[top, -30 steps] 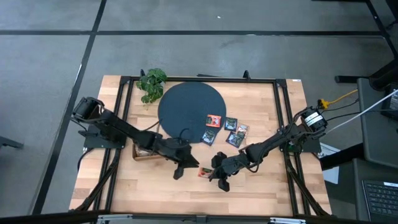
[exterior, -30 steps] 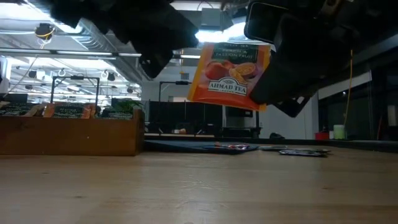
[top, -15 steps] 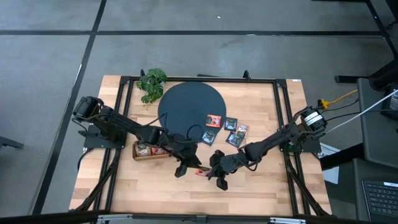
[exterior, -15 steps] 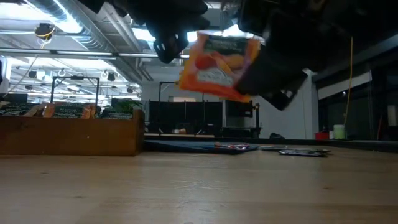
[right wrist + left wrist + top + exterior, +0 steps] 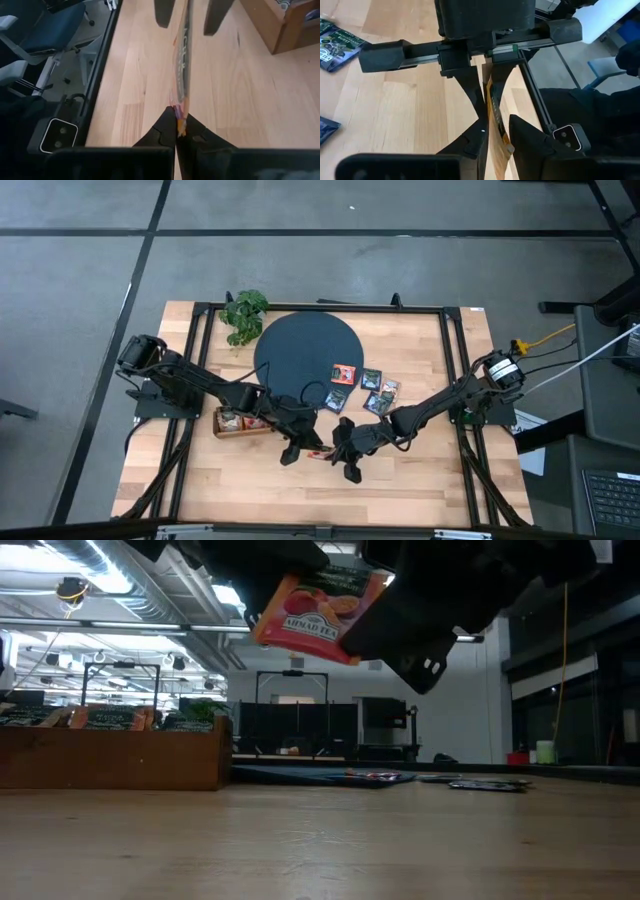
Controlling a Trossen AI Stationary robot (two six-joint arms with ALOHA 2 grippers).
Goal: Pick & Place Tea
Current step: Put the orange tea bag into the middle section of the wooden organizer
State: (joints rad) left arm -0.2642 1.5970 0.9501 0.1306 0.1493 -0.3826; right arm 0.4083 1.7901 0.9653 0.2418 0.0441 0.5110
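An orange-red tea sachet hangs well above the table's near middle, with my right gripper shut on it. My left gripper is open. Its two fingers stand on either side of the sachet's other end, with a gap showing on each side. In the high view the sachet lies between my left gripper and my right gripper. Several more tea sachets lie flat on the wood, and a red one lies on the dark disc. My right gripper pinches the sachet's edge between its two fingers, at the end that faces the table's right. The fingers come from the table's right, slanting down. The sachet stands edge-up, is tilted, and is lifted clear of the table.
The brown wooden tray sits left of my left gripper, seen also in the low view as a wooden tray. A leafy plant stands at the far left. Bare wood lies along the near edge below both grippers.
My right gripper has risen and gone a little toward the table's left with the sachet, and it has rolled, so the sachet is tilted and higher. My left gripper has lifted and tipped toward the sachet, and its fingers now flank the sachet's free end.
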